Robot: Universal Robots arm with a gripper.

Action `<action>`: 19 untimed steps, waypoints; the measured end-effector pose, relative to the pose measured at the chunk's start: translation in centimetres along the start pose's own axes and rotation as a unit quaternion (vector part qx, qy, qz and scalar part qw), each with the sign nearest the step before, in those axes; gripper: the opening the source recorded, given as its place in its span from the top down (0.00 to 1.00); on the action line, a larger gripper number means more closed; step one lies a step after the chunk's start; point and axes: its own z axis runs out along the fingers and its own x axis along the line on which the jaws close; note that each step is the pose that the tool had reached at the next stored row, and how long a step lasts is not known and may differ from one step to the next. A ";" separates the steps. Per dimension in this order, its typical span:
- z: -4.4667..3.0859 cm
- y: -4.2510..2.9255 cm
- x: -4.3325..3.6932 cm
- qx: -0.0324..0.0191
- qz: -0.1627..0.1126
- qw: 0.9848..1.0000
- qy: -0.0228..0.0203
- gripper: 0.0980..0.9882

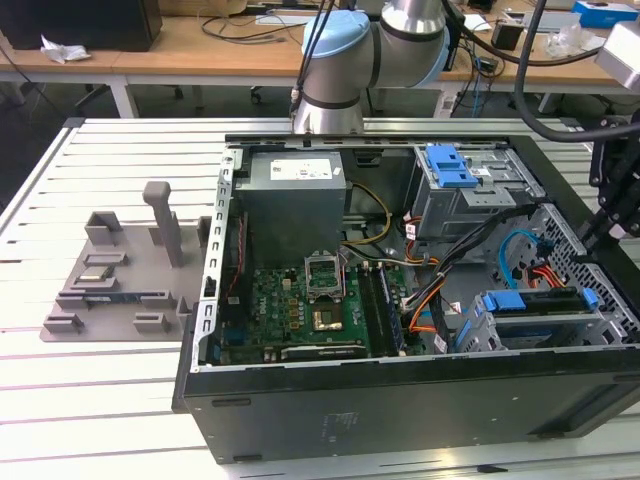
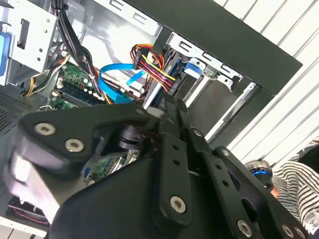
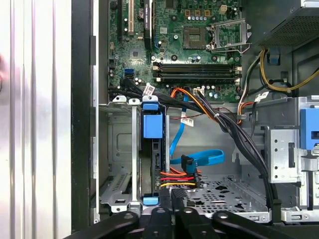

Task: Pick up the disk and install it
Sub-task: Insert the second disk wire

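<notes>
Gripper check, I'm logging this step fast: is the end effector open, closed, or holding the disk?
End effector: cannot be told; it sits by the disk in the drive bay.

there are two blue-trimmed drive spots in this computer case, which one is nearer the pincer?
The disk in the lower bay at the exterior view's right, blue data cable hanging loose beside it; the blue latch on the upper cage sits farther back, near the power supply.
</notes>
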 end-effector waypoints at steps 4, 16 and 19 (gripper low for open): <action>-0.02 0.00 0.00 0.000 0.000 1.000 0.000 0.70; 1.60 2.50 -1.32 0.000 -0.004 1.000 0.000 0.70; 2.52 2.97 -1.38 0.000 -0.005 1.000 0.000 0.70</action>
